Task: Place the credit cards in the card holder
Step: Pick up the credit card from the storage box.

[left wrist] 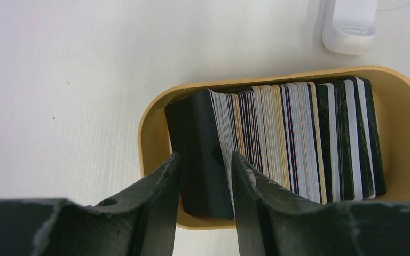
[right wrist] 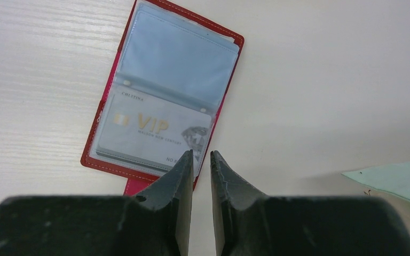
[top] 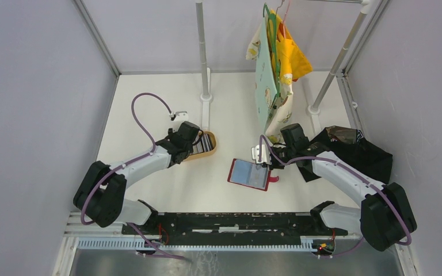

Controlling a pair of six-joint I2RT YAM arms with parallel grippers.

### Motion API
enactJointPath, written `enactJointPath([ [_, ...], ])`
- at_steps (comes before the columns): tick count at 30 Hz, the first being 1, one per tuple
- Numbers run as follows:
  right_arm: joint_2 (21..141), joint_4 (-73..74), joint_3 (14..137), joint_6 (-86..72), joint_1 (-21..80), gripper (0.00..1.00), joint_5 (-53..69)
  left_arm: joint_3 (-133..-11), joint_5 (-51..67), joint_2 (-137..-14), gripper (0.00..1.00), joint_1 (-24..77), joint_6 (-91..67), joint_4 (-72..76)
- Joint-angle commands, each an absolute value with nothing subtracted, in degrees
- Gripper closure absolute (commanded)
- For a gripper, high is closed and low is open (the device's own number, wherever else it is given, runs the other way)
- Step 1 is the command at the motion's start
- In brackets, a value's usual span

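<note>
Credit cards (left wrist: 299, 138) upright on edge, stacked along tan tray (left wrist: 405, 133) length.

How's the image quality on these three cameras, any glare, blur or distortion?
Top external view: even light, soft shadows, poles splay outward from lens distortion. Left wrist view: credit cards sharp, left gripper's fingers dark and soft. Right wrist view: card holder legible, faint sheen on its sleeves.

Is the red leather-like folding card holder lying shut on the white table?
No, the red leather-like folding card holder lies spread open, lining up, with a silvery VIP card showing inside it.
</note>
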State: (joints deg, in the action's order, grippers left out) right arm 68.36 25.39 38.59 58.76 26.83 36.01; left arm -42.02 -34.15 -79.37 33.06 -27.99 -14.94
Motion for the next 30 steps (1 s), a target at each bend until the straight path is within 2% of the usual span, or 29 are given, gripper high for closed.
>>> enactJointPath([
  [1,68.5,25.4,39.7,58.4,26.6,0.77,37.3,-41.9,-33.7,-77.5,0.55,32.4,-26.1,-14.2],
  [10,68.3,25.5,39.8,58.4,26.6,0.77,37.3,-40.7,-33.0,-74.9,0.62,30.9,-27.1,-15.2],
  [21,68.2,25.6,39.9,58.4,26.6,0.77,37.4,-39.0,-31.3,-72.1,0.65,29.0,-29.5,-16.1],
  [30,68.2,25.7,39.9,58.4,26.6,0.76,37.5,-36.2,-23.6,-68.7,0.7,24.8,-31.3,-13.0],
])
